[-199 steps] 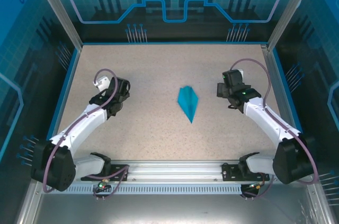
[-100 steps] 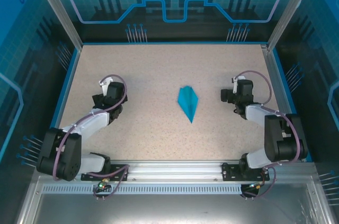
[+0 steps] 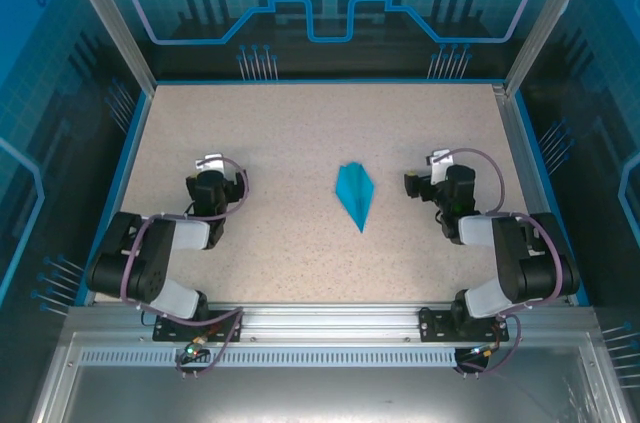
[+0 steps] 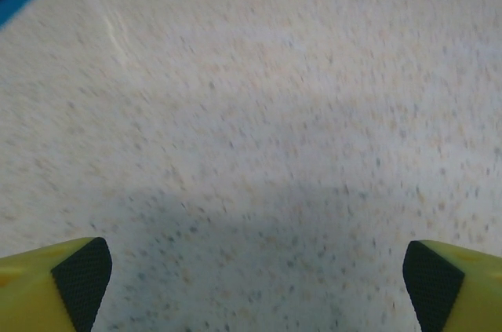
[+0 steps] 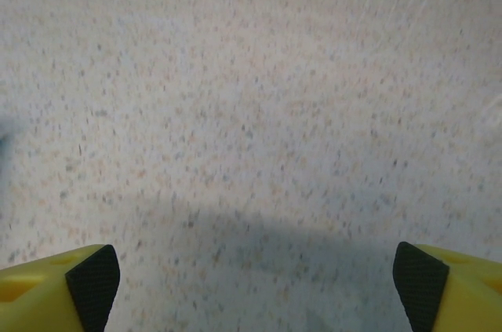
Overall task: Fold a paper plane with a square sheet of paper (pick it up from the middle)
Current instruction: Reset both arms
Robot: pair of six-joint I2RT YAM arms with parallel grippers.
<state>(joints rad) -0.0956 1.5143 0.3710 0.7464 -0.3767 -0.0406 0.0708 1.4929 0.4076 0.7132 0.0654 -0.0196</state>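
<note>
One paper plane [image 3: 356, 194] on speckled table [image 3: 290, 128]

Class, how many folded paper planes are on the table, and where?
1. The paper plane lies flat near the middle of the table, sharp point toward the near edge. None seems hidden.

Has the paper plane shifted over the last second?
No. The paper plane lies at the same spot on the table, tip toward the base rail.

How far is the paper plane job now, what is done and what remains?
Done: the paper plane lies folded on the table, pointed tip toward the near edge. In hand: nothing; left gripper and right gripper are open, apart from it. Left: apparently nothing.
</note>
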